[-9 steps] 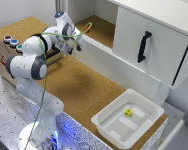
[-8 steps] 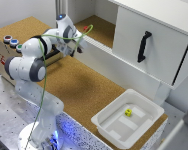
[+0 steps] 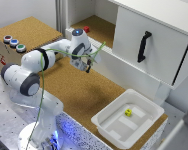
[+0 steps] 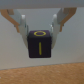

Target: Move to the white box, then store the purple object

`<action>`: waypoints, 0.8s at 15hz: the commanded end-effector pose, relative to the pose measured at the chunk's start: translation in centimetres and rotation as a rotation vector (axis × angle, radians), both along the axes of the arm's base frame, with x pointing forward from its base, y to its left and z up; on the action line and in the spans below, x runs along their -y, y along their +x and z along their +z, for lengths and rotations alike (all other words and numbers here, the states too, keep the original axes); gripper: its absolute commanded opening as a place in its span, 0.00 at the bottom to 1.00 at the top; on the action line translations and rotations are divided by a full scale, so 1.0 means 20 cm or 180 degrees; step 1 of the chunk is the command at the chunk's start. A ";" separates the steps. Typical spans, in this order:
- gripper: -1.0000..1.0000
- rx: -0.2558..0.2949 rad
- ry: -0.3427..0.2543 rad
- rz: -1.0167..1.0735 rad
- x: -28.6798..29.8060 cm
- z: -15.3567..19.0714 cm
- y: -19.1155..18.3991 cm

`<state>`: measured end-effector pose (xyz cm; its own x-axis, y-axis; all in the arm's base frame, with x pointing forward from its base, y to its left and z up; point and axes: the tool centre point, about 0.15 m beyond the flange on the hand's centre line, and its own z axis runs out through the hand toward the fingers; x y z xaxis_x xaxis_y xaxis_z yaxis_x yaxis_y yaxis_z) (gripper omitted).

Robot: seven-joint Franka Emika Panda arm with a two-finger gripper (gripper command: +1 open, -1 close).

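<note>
**Cube in hand, carry to the box not yet done**

- Nearest the exterior camera sat the white box (image 3: pixel 146 100), on the cork (image 3: pixel 79 95) toward the exterior view's right. A small yellow item (image 3: pixel 128 112) lay on its floor; the rest of the floor looked free.
- Well short of it, over the cork, hung the gripper (image 3: pixel 88 65). In the wrist view its fingers (image 4: pixel 22 24) pinched the purple cube (image 4: pixel 38 44) on two opposite sides. The cube sat square and off the surface.
- Beyond stood the cabinet (image 3: pixel 144 35) with its black handle (image 3: pixel 144 46).

How I judged the step should go:
- Keep the pinch firm and the cube level during the carry.
- Stay high enough to pass over the box rim, and keep away from the cabinet front.
- Stop over the open floor, apart from the yellow item, and lower before letting go, so that the cube does not bounce or roll.

Against the earlier frame:
- The gripper had come lower in the picture and further toward the exterior view's right, closer to the box.
- The box and the yellow item had not shifted.
</note>
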<state>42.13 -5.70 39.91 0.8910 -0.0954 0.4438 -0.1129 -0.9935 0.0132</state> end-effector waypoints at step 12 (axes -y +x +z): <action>0.00 -0.0336 0.0041 -0.0076 1.71 -0.41 0.16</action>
<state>40.31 -28.92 34.50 0.8901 -0.1404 0.4337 -0.2071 -0.9721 0.1103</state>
